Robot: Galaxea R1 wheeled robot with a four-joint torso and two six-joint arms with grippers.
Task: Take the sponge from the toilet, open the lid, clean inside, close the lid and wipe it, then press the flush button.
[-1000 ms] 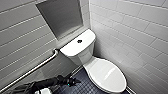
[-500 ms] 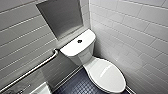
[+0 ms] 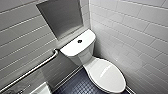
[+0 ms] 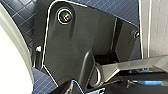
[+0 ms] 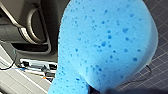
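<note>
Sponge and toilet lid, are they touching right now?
Apart. Head view shows the closed lid bare; right wrist view shows the sponge over the dark floor.

The toilet [image 3: 93, 61] stands close against the tiled wall [image 3: 140, 37], leaving only a narrow gap there. Its other flank opens onto dark floor [image 3: 75, 86], edged by a slanting grab bar [image 3: 32, 71]. Space above the closed lid [image 3: 108, 75] lies open.

Right hand [image 5: 98, 90] tight on the sponge [image 5: 107, 42].
</note>
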